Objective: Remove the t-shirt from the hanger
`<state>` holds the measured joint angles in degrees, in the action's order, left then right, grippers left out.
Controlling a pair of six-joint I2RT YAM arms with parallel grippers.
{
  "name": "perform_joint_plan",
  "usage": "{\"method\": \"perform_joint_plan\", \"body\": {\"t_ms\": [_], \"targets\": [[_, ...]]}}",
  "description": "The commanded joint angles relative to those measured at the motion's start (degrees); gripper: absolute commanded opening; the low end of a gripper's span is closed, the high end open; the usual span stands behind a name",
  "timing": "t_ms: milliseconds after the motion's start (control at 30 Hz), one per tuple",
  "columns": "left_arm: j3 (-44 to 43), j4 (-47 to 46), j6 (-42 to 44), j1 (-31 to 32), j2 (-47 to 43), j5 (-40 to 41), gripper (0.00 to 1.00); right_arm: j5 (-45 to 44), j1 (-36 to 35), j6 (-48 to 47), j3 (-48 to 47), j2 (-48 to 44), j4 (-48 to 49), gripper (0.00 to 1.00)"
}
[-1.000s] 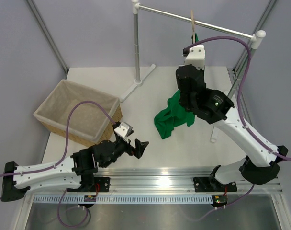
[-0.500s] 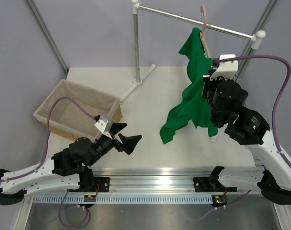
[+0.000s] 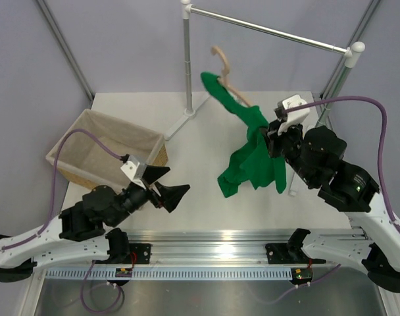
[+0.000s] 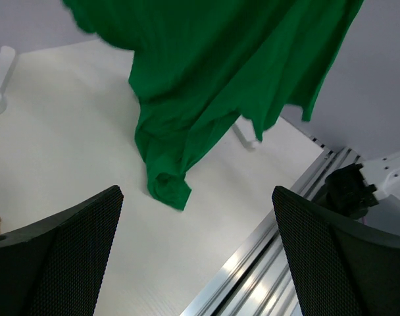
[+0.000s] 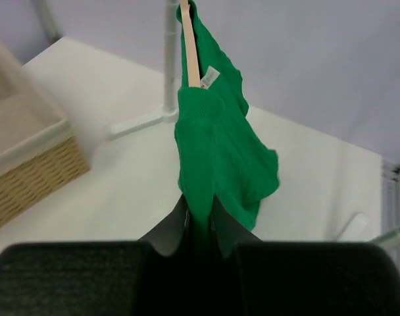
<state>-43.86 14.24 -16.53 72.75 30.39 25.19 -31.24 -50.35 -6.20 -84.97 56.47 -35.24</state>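
Observation:
The bright green t-shirt (image 3: 252,155) still hangs on the pale wooden hanger (image 3: 227,78). The hanger is off the silver rail (image 3: 272,31), tilted, with its hook up and to the left. My right gripper (image 3: 274,136) is shut on the shirt's fabric just beyond the end of the hanger and holds both above the table. In the right wrist view the green fabric (image 5: 216,145) is pinched in the right gripper (image 5: 200,209) and the bare hanger arm (image 5: 189,46) rises above it. My left gripper (image 3: 168,189) is open and empty, well above the table at the front left. Its view shows the shirt (image 4: 206,79) hanging ahead of the left gripper (image 4: 197,217).
A wicker basket with a cloth liner (image 3: 75,141) stands at the left. The rail's post and foot (image 3: 187,108) stand at the back centre, and its other post (image 3: 348,56) at the right. An aluminium rail (image 3: 213,237) runs along the near edge.
My right gripper has carried the hanger and shirt off the rail, down and to the left. The hanger now tilts freely. The left arm drew slightly left, its gripper still open.

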Motion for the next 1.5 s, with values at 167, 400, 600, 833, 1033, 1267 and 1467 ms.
{"method": "perform_joint_plan", "body": {"t_ms": [167, 400, 600, 833, 1033, 1267, 1467], "targets": [[-17.56, 8.23, 6.32, 0.2, -0.16, -11.21, 0.99, 39.64, -0.01, 5.57, 10.43, -8.9, -0.88, 0.0], [-20.21, 9.58, 11.79, 0.2, -2.09, -15.14, 0.99, 55.76, 0.07, 9.97, 17.11, -14.36, 4.83, 0.0], [-22.5, 13.18, 10.91, 0.29, -1.91, -22.81, 0.95, 59.71, 0.07, 13.4, 21.42, -21.12, 11.41, 0.0], [-22.32, 8.98, 11.35, 0.2, -4.02, -24.92, 0.99, 65.35, 0.07, 15.08, 19.76, -26.41, 10.91, 0.0], [-26.27, 6.77, 12.32, 0.29, 1.41, -32.39, 0.99, 68.06, 0.07, 15.69, 19.4, -22.64, 8.61, 0.0], [-26.28, 4.13, 12.14, 0.29, 7.84, -38.19, 0.86, 69.04, 0.07, 17.44, 22.56, -22.45, 14.32, 0.0], [-24.88, 3.34, 12.23, 0.29, 8.46, -39.6, 0.66, 67.63, 0.07, 18.06, 23.62, -22.72, 15.91, 0.0]]}}
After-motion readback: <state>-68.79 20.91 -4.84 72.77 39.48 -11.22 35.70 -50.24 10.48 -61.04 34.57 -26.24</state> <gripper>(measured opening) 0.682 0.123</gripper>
